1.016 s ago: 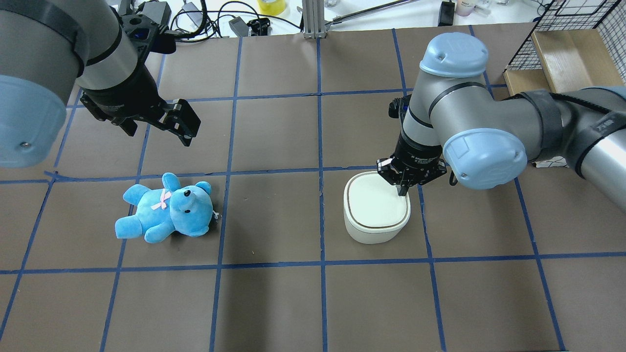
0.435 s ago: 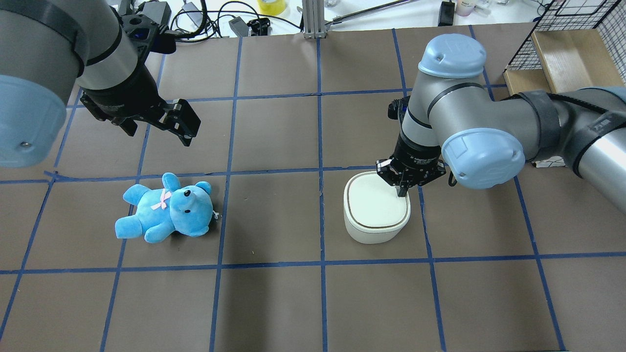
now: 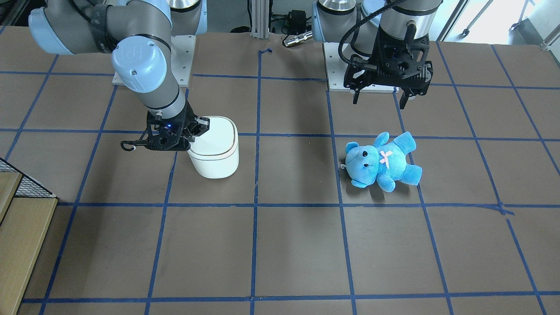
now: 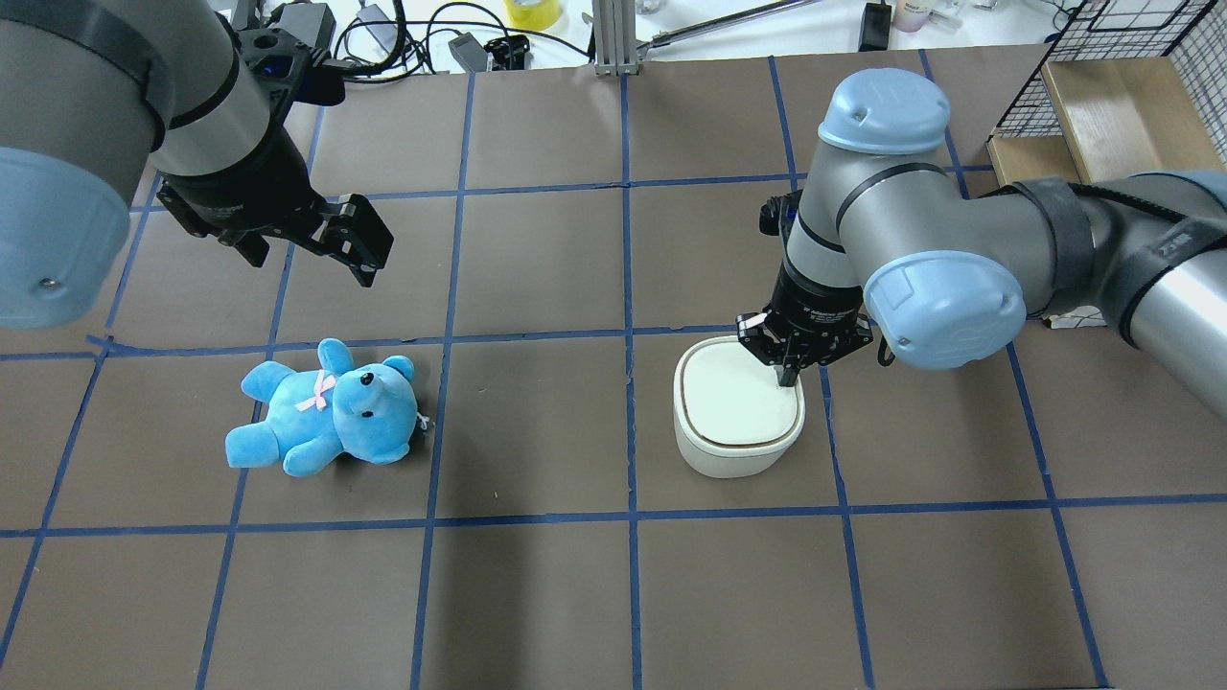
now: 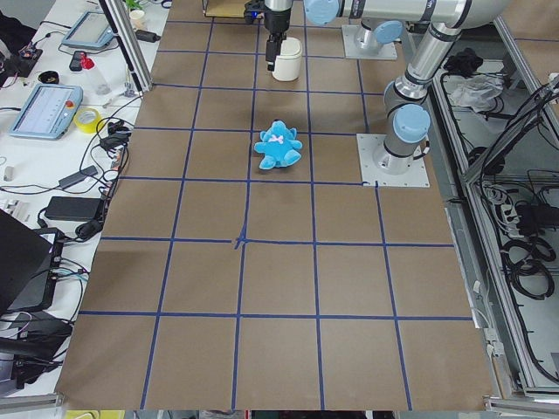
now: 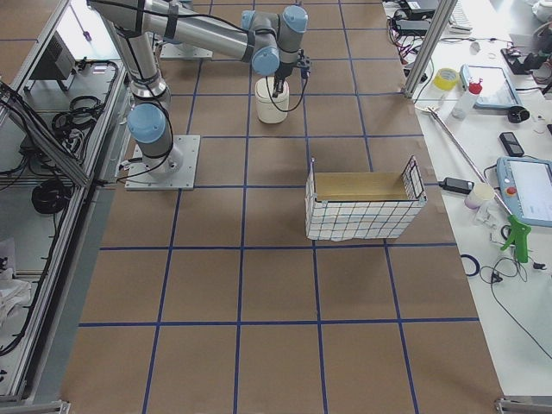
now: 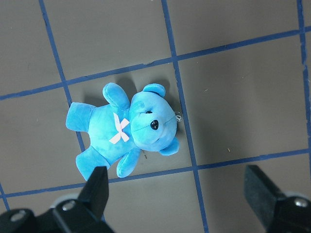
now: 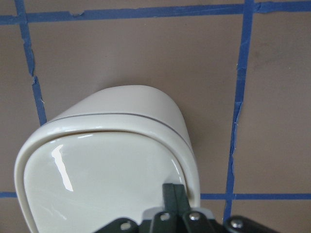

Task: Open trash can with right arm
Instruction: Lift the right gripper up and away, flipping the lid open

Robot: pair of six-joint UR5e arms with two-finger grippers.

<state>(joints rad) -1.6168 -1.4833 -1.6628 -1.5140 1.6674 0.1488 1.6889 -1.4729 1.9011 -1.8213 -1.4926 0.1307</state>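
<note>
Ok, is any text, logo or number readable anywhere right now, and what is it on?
No logo is readable on the blue joint cap of the right arm.
White lettering on the collar above the right gripper: too small to read.
White mark on the right arm's black strap: blurred, unreadable.
No text shows on the trash can or the teddy bear.
</note>
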